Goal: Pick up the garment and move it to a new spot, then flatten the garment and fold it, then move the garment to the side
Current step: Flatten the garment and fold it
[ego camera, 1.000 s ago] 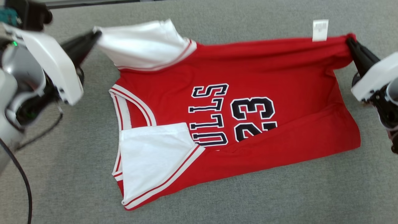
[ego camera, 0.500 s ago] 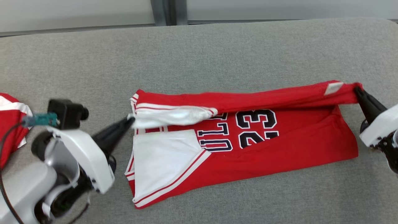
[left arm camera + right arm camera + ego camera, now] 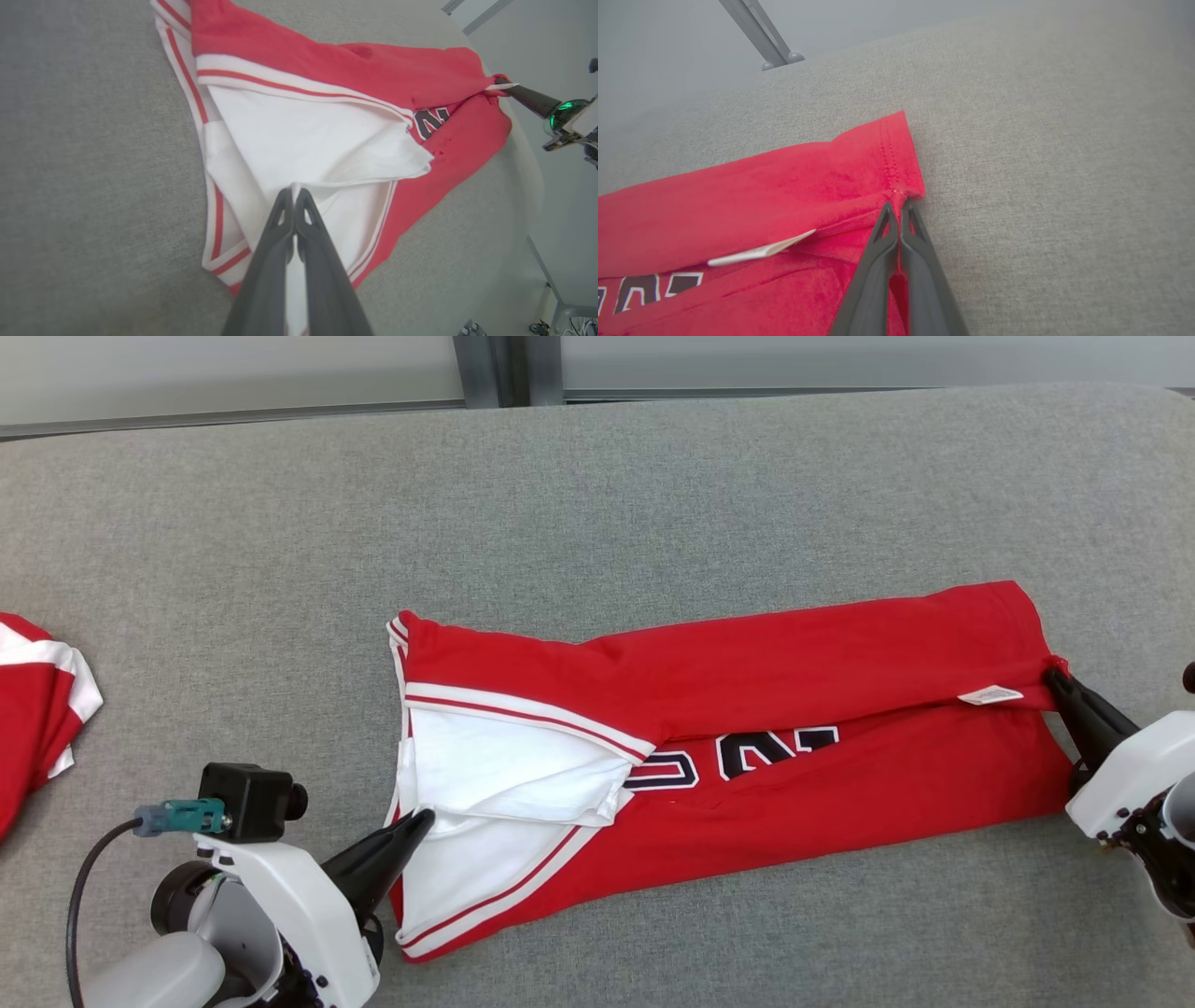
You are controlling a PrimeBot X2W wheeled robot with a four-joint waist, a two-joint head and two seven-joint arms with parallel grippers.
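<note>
The garment is a red jersey with white sleeves and dark lettering, lying on the grey surface with its far half folded toward me over the print. My left gripper is shut on the tip of the white sleeve at the garment's left end. My right gripper is shut on the red hem corner at the right end, beside a small white label. In the left wrist view the right gripper shows at the far corner.
Another red and white garment lies at the left edge of the grey padded surface. A wall and a metal post run behind the far edge. Open surface lies beyond and in front of the jersey.
Both grippers have carried the garment's far edge toward me, folding the top half down over the lettering. The head camera has also tilted up, showing the surface's far edge.
</note>
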